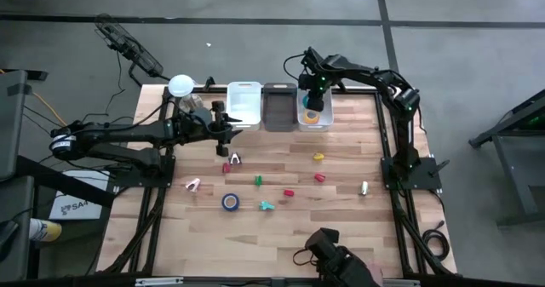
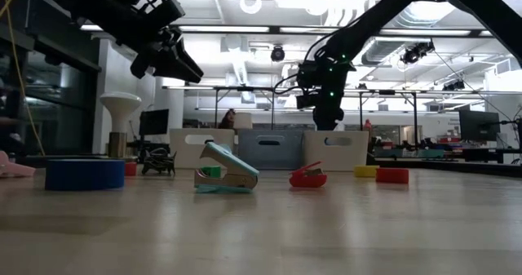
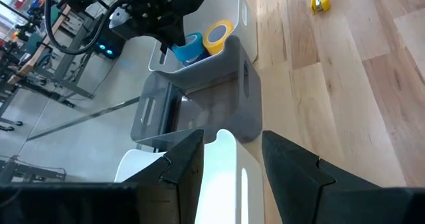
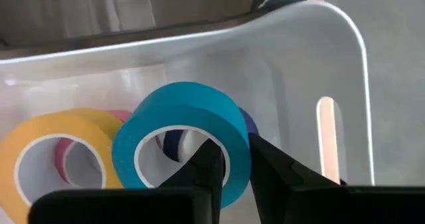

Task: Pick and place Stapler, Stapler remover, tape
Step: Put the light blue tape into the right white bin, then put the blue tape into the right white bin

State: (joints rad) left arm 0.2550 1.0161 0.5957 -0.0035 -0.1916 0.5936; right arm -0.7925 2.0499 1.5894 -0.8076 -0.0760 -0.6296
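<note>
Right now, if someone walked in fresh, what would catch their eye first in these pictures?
Probably the right gripper pinching the wall of a blue tape roll inside the white bin at the table's far edge, beside a yellow roll. Next, another blue tape roll lying among small coloured pieces mid-table.

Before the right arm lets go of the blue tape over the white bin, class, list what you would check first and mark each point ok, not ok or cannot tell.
1. Right pincer is inside the right-hand white bin, not beyond its rim: ok.
2. Its fingers straddle the wall of the blue tape roll, one inside the ring and one outside: ok.
3. Roll already resting on the bin floor: cannot tell.
4. Landing spot free: not ok, the yellow tape roll lies right beside it and something pink shows behind.
5. Left pincer is out of the way, open and empty over the other white bin: ok.
6. Another blue tape roll waits on the table: ok.
</note>
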